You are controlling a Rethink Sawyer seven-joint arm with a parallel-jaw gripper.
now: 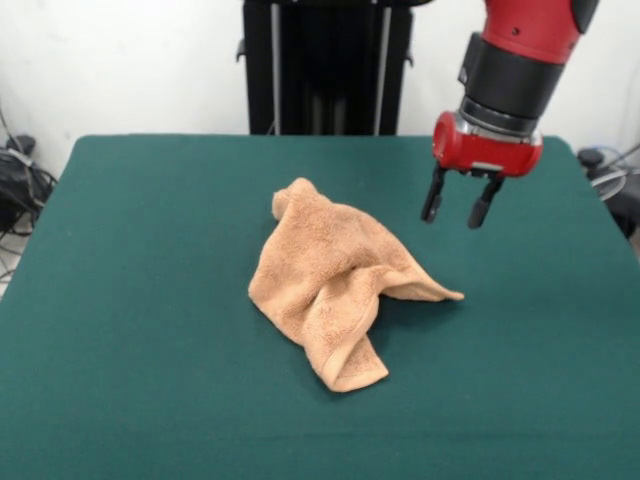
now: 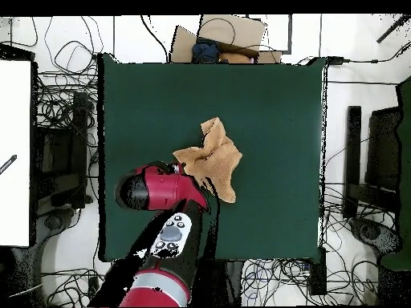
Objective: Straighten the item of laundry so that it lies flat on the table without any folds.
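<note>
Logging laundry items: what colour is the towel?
Peach-orange towel, plain; clearest in the front view.

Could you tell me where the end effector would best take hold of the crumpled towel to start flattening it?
Probably the pointed corner of the towel, coming straight down from above. It lies thin on the table, clear of the bunched folds, nearest the open end effector.

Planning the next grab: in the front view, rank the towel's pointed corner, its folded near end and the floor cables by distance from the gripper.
1. Towel's pointed corner, just below the gripper.
2. Towel's folded near end, lower left of it.
3. Floor cables, off the table's left edge.
</note>
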